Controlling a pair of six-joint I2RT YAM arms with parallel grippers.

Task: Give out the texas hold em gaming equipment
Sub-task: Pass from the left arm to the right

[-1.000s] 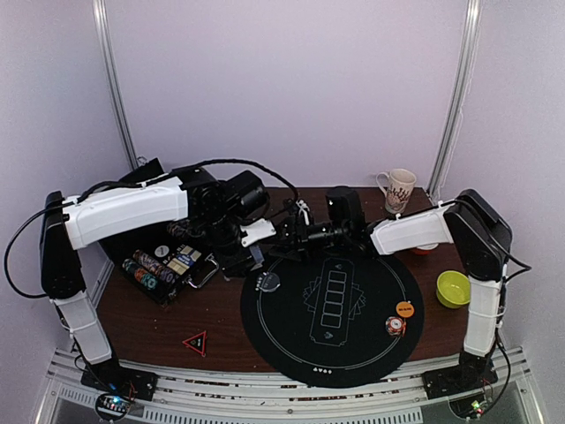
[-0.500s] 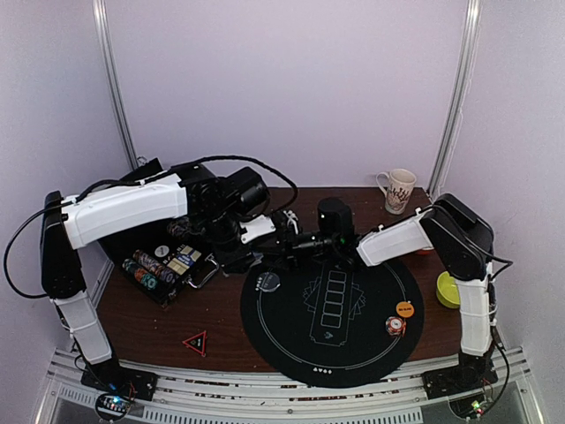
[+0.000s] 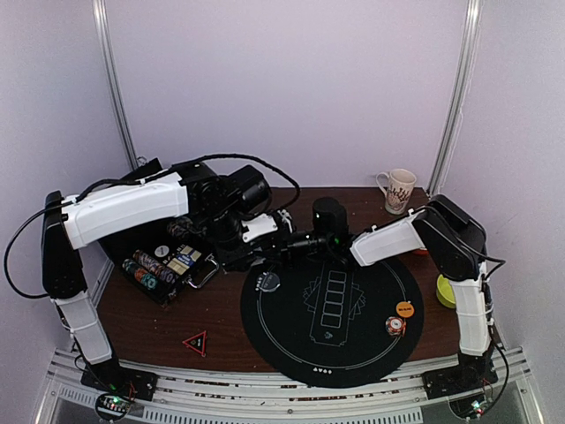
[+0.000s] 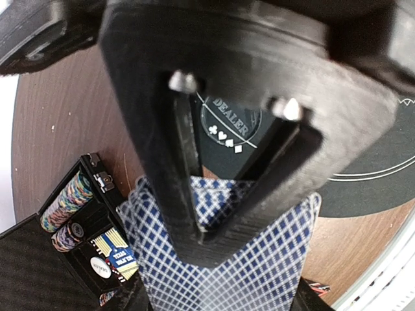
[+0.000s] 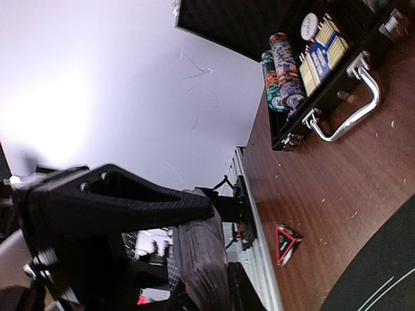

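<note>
The left fingers (image 4: 133, 301) are partly open. They hold a pack of cards (image 4: 259, 259) by its two sides. The card backs are blue and white checks. The right fingers (image 4: 211, 249) come in from the other side and are pinched almost shut on the top edge of the same cards. In the right wrist view those fingers press close together, and a thin bit of the check pattern shows beside them. I can't tell if one card or more is in the pinch.

The two arms meet in the air over the middle of the table (image 3: 221, 322), nearer its far edge. The cards hang there between them, just above the far left rim of a round black mat (image 3: 353, 353).

A clear dealer button (image 3: 267, 283) lies on the mat near its left rim. Near the mat's right rim sit an orange button (image 3: 404, 309) and, just beside it, a small pile of chips (image 3: 395, 325).

By the left edge of the table is an open black case (image 5: 334, 97) with chip rows (image 5: 285, 68) inside. A red and black triangle (image 3: 195, 342) lies near the near edge, left of the mat. A mug (image 3: 399, 190) stands in the far right corner. A green bowl (image 3: 448, 290) sits at the right edge, partly behind the right arm.
</note>
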